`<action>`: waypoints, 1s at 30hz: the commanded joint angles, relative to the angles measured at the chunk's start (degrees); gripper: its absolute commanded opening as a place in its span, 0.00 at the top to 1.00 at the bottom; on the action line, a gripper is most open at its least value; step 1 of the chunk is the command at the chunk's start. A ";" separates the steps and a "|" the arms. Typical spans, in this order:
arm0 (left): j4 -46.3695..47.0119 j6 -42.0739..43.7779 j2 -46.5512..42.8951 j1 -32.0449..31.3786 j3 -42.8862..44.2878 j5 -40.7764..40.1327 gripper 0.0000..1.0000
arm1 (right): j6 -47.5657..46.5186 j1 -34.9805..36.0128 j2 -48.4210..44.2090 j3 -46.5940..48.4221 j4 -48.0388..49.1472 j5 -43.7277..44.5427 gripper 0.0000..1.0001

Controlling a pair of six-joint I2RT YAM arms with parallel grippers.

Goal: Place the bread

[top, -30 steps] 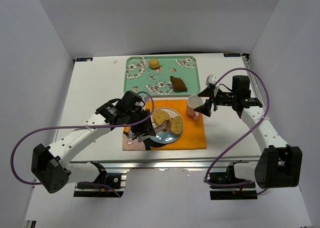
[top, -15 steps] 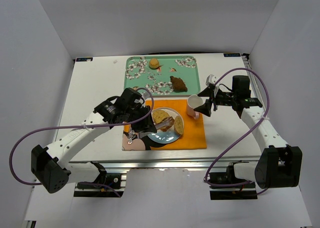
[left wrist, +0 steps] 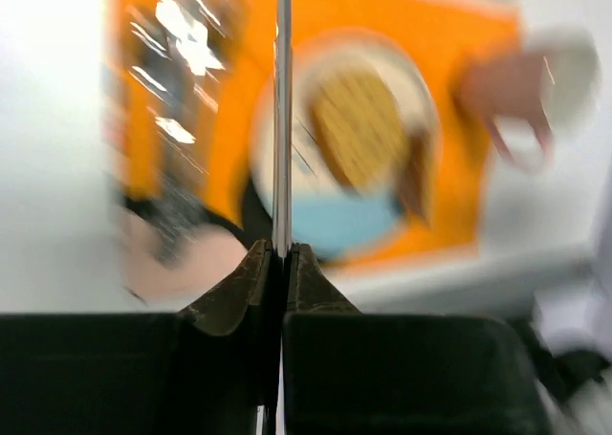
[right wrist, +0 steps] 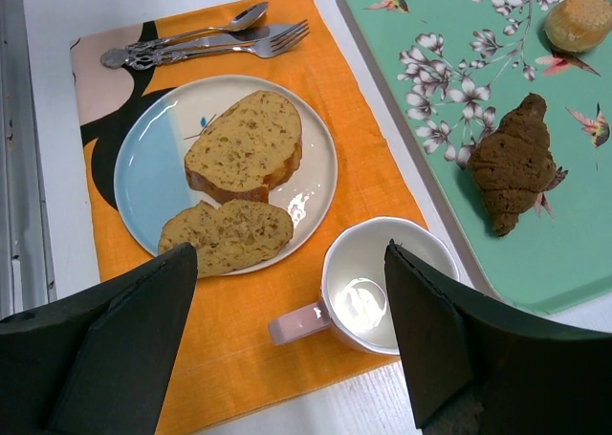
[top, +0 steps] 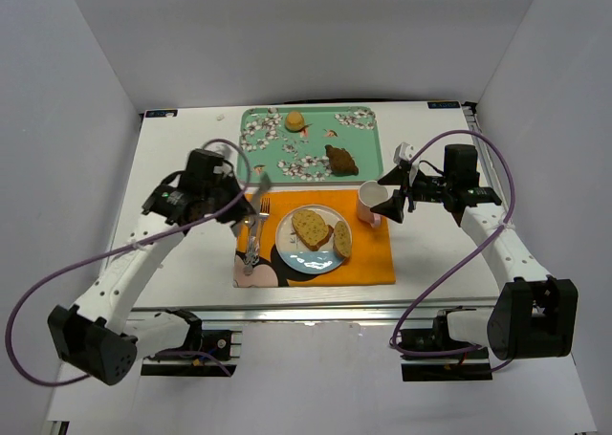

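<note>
Lying on round white-blue plate [right wrist: 134, 167], yellow-tan crusted bread slices [right wrist: 244, 143] judged placed; thin metal blade [left wrist: 283, 119] pinched by left gripper [left wrist: 280, 253]; right gripper [right wrist: 287, 253] held agape.

Left end effector [left wrist: 282, 251] pinched tight on a thin metal blade [left wrist: 282, 119]. Right end effector [right wrist: 290, 253] hovers, fingers spread wide.

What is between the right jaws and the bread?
A pink mug stands there, on the orange mat beside the plate of bread; the top view shows it.
</note>
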 commanded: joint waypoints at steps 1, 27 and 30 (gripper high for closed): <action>8.71 9.40 -5.36 6.14 -3.95 -16.51 1.00 | 0.53 -0.18 -1.28 -0.35 2.17 -1.90 0.16; 48.21 31.23 14.15 30.68 -31.03 -4.19 0.56 | -4.03 -0.18 -0.14 3.25 -4.32 0.12 0.16; 47.34 31.06 11.86 31.65 -32.18 -4.19 0.48 | -4.82 -0.18 0.39 4.40 -6.61 0.65 0.15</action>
